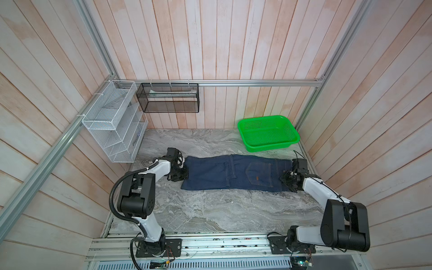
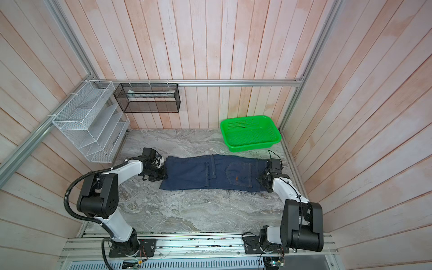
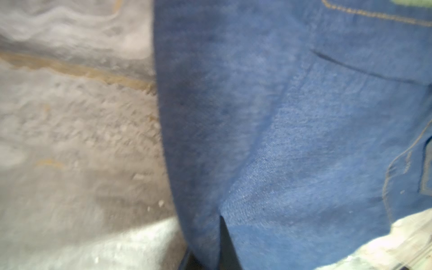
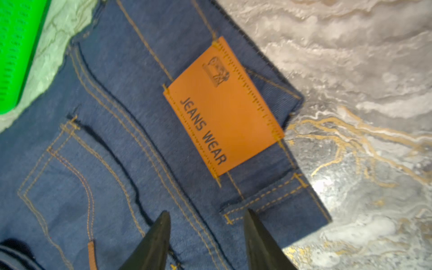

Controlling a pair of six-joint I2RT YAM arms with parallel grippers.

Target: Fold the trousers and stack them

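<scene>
The trousers (image 1: 233, 173) (image 2: 210, 173) lie across the middle of the table as a folded dark navy denim band, with a back pocket facing up. My left gripper (image 1: 183, 174) (image 2: 162, 175) is at their left end, shut on a pinch of the denim (image 3: 280, 117), which bunches into a crease at the jaws (image 3: 210, 252). My right gripper (image 1: 286, 178) (image 2: 263, 178) is at the waistband end. It stands open (image 4: 207, 211), just above the cloth (image 4: 117, 93), with its two dark fingers either side of a tan double seam. The brown patch (image 4: 224, 107) lies just beyond them.
A green plastic basket (image 1: 267, 133) (image 2: 250, 133) (image 4: 14, 46) stands at the back right, close behind the waistband. A white wire rack (image 1: 112, 121) and a black mesh basket (image 1: 168, 98) hang on the back left walls. Bare marble table (image 1: 210, 210) stretches in front of the trousers.
</scene>
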